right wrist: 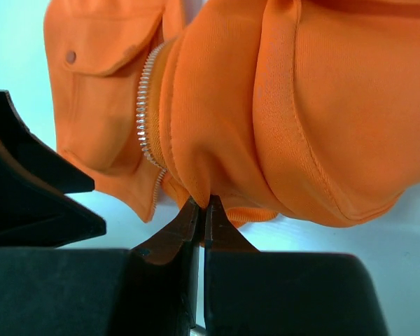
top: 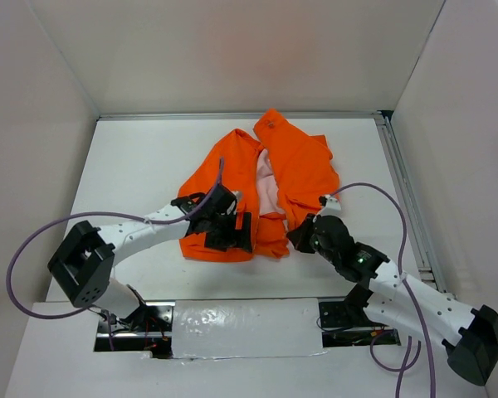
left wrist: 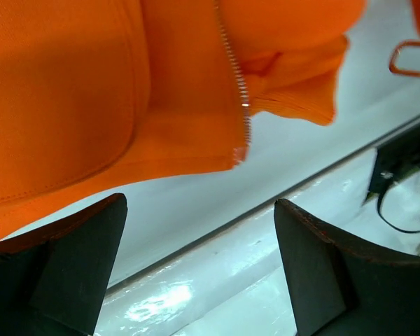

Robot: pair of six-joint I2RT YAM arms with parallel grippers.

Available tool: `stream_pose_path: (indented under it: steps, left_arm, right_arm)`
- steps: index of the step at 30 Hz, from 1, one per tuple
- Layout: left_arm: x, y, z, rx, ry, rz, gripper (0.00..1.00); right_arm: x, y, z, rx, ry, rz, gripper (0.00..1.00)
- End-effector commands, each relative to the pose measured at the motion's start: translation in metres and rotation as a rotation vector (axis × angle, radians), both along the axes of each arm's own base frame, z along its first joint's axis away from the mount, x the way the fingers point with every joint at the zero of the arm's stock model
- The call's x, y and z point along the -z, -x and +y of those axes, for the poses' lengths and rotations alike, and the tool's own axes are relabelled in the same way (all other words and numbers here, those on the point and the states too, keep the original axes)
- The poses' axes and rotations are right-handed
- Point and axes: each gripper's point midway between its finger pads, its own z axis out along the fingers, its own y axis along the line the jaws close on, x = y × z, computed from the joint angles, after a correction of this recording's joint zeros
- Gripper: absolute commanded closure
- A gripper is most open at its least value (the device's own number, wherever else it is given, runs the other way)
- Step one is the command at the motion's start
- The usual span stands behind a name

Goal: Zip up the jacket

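The orange jacket point(top: 295, 162) lies crumpled mid-table, its front open and pale pink lining point(top: 268, 189) showing. My left gripper point(top: 232, 230) hovers open over the jacket's near hem. In the left wrist view its fingers point(left wrist: 77, 266) stand wide apart with only table between them. The jacket's hem point(left wrist: 91, 84) and the bottom end of a zipper row point(left wrist: 238, 91) lie just beyond them. My right gripper point(top: 297, 236) is at the hem's right side. The right wrist view shows it point(right wrist: 201, 204) shut on a fold of orange fabric, beside the zipper teeth point(right wrist: 143, 105) and a flap pocket point(right wrist: 101, 42).
White walls enclose the table point(top: 141, 166) on three sides, and a metal rail point(top: 402, 191) runs along the right. A taped white strip point(top: 241, 327) and the arm bases sit at the near edge. Purple cables point(top: 33, 240) loop from both arms.
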Motion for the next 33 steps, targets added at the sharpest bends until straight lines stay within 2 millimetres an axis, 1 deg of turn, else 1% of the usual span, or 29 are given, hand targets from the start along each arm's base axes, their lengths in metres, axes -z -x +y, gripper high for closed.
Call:
stream_pose_path:
  steps: [1,3,4,6,7,9,11,12,14,17,18,19,22,24,26,27,30,32,33]
  left_arm:
    - [0.011,-0.011,-0.006,-0.004,-0.007,-0.015,0.02]
    - [0.019,-0.015,-0.010,0.013,-0.014,-0.018,0.01]
    - [0.027,-0.017,-0.012,0.013,-0.026,-0.007,0.01]
    - [0.029,-0.022,-0.017,0.009,-0.032,-0.010,0.01]
    - [0.034,-0.025,-0.016,-0.006,-0.057,-0.012,0.01]
    - [0.038,-0.029,-0.019,-0.028,-0.080,-0.015,0.05]
    - [0.041,-0.035,-0.016,-0.072,-0.132,-0.028,0.15]
    - [0.048,-0.035,-0.014,-0.082,-0.158,-0.016,0.17]
    - [0.054,-0.036,-0.014,-0.088,-0.193,-0.022,0.18]
    - [0.067,-0.030,-0.014,-0.083,-0.237,0.007,0.18]
    - [0.068,-0.025,-0.017,-0.074,-0.244,0.015,0.17]
    - [0.073,-0.028,-0.012,-0.090,-0.283,0.003,0.17]
    - [0.079,-0.026,-0.013,-0.100,-0.311,0.014,0.17]
    - [0.079,-0.024,-0.017,-0.103,-0.314,0.030,0.11]
    - [0.084,-0.018,-0.017,-0.096,-0.331,0.050,0.04]
    - [0.084,-0.015,-0.018,-0.108,-0.338,0.052,0.03]
    - [0.089,-0.006,-0.017,-0.123,-0.372,0.068,0.03]
    - [0.096,0.001,-0.012,-0.144,-0.415,0.078,0.10]
    - [0.099,0.002,-0.011,-0.142,-0.424,0.087,0.10]
  right_arm:
    - [-0.005,-0.005,0.009,-0.026,-0.033,-0.017,1.00]
    - [-0.002,-0.005,0.010,-0.026,-0.033,-0.010,1.00]
    - [-0.003,-0.006,0.010,-0.026,-0.036,-0.013,1.00]
    - [0.000,-0.004,0.011,-0.032,-0.038,-0.009,1.00]
    - [0.000,-0.005,0.011,-0.030,-0.042,-0.010,1.00]
    - [0.003,-0.004,0.010,-0.028,-0.042,-0.001,1.00]
    - [0.004,-0.005,0.008,-0.017,-0.043,0.004,1.00]
    - [0.005,-0.005,0.008,-0.017,-0.039,0.007,1.00]
    - [0.007,-0.004,0.007,-0.015,-0.036,0.011,1.00]
    - [0.008,-0.004,0.004,-0.008,-0.031,0.011,1.00]
    - [0.008,-0.004,0.004,-0.006,-0.032,0.009,1.00]
    - [0.009,-0.004,0.002,-0.001,-0.030,0.011,1.00]
    - [0.010,-0.005,0.001,0.007,-0.029,0.013,1.00]
    - [0.013,-0.004,0.001,0.007,-0.026,0.019,1.00]
    - [0.015,-0.004,-0.001,0.013,-0.018,0.027,1.00]
    - [0.015,-0.004,-0.001,0.016,-0.019,0.030,1.00]
    - [0.019,-0.004,-0.003,0.030,-0.013,0.036,1.00]
    - [0.017,-0.005,-0.005,0.037,-0.017,0.029,1.00]
    - [0.017,-0.005,-0.005,0.042,-0.021,0.027,1.00]
